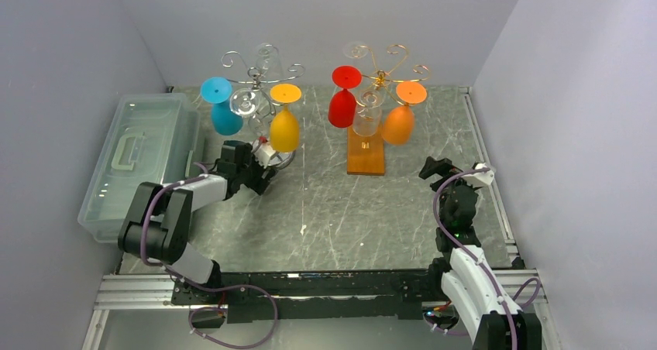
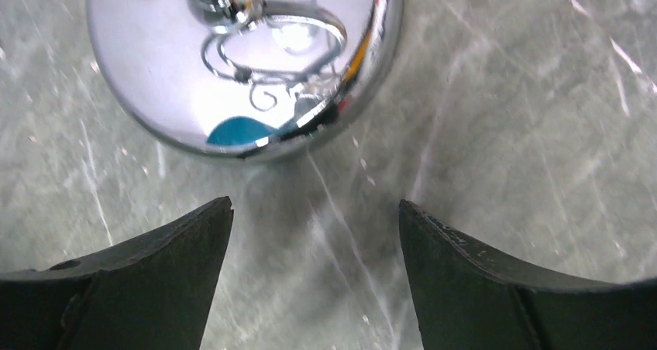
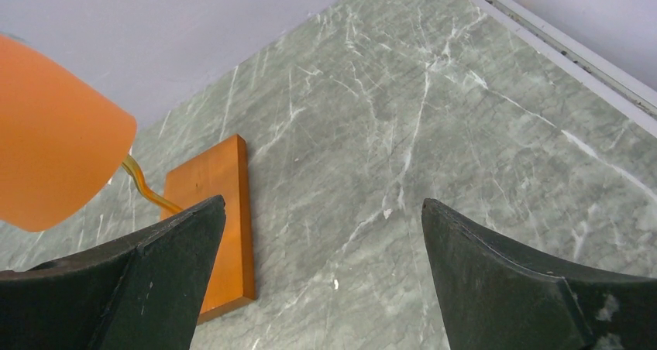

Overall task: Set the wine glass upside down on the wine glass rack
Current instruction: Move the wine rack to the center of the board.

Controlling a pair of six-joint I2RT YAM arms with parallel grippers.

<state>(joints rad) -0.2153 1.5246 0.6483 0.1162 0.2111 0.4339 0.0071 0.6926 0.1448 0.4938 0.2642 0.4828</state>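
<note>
A silver wine glass rack (image 1: 256, 75) carries a blue glass (image 1: 225, 116), a clear wine glass (image 1: 245, 102) and a yellow glass (image 1: 284, 129), all hanging bowl down. My left gripper (image 1: 266, 173) sits low beside the rack's foot, open and empty. In the left wrist view the mirrored round foot (image 2: 240, 63) lies just beyond the open left gripper (image 2: 316, 204), not touching it. My right gripper (image 1: 434, 169) is open and empty, right of the gold rack (image 1: 380, 75). In the right wrist view the right gripper (image 3: 324, 201) frames mostly bare table.
The gold rack stands on a wooden base (image 1: 366, 155) (image 3: 213, 211), with a red glass (image 1: 342, 106), a clear glass (image 1: 368, 114) and an orange glass (image 1: 398, 123) (image 3: 54, 133) hanging from it. A clear lidded plastic bin (image 1: 139, 160) sits at the left edge. Walls enclose three sides.
</note>
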